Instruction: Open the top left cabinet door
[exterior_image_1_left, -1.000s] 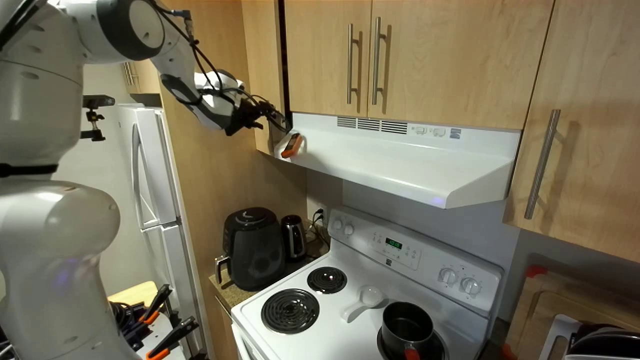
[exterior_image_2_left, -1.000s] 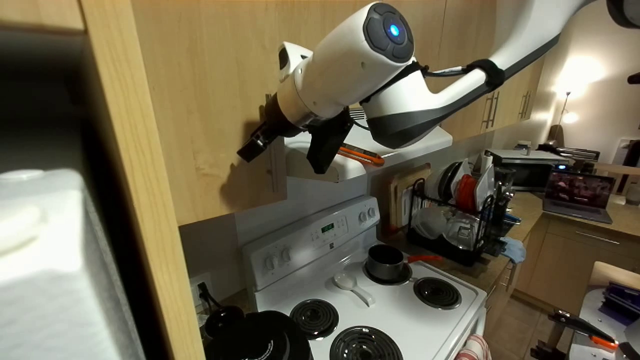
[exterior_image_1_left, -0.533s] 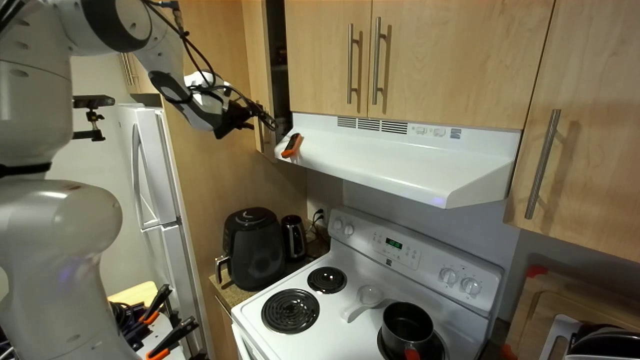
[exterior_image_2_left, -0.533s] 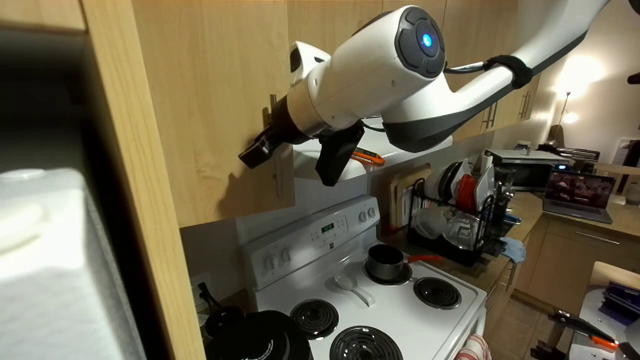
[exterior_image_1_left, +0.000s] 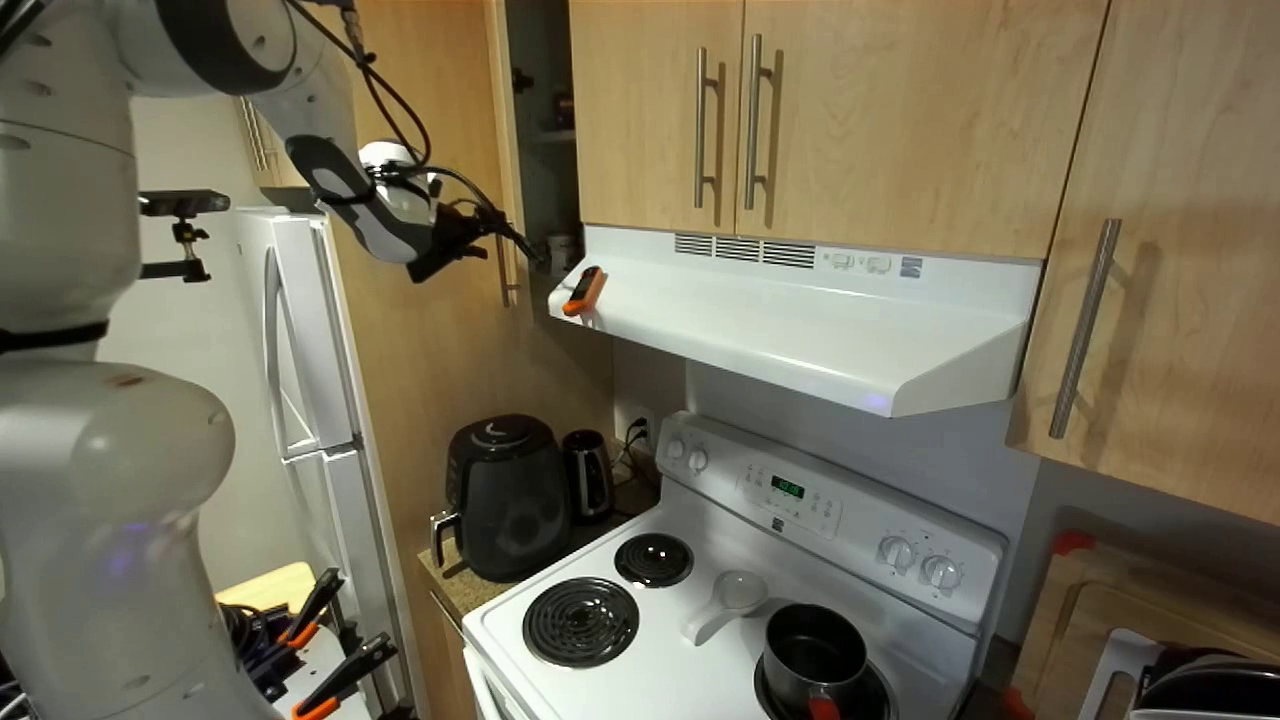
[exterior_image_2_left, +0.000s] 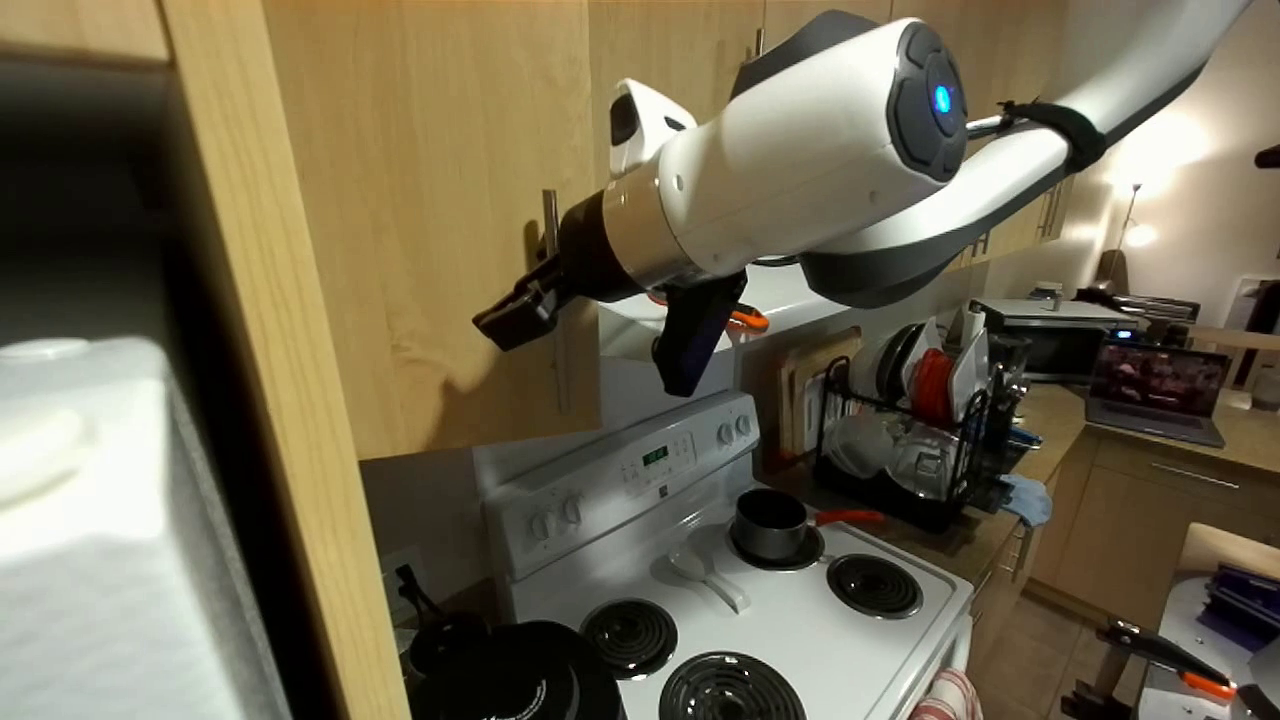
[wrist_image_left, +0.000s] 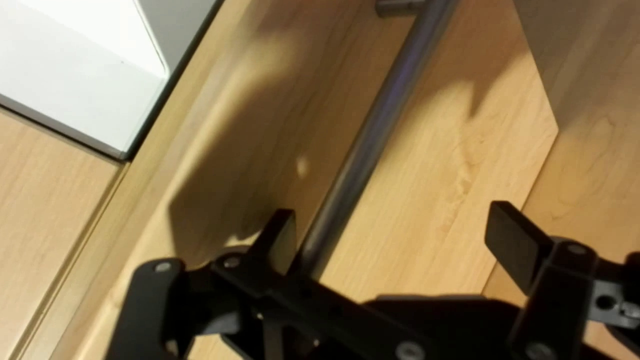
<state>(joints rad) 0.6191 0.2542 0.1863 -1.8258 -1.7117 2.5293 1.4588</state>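
the end effector (wrist_image_left: 395, 232), spread wide, clamping nothing, straddles the handle (wrist_image_left: 375, 136); the cabinet door (exterior_image_2_left: 430, 200), upper left in an exterior view, stands ajar. pulling seems in hand; next, likely, swing it wider.

Our arm (exterior_image_1_left: 150, 420) stands out past the front edge of the bench (exterior_image_1_left: 466, 590), forearm (exterior_image_1_left: 315, 112) sloping down and reaching toward it; our wrist (exterior_image_2_left: 790, 160) is tipped nose-down, well above the bench, end-cap light (exterior_image_2_left: 942, 98) lit blue. In an exterior view our wrist shows up above the bench's front corner, but we can't tell how far in from the front edge. Our gripper (wrist_image_left: 395, 230) points down at a slant, fingers (wrist_image_left: 520, 245) spread wide, inner faces toward each other.
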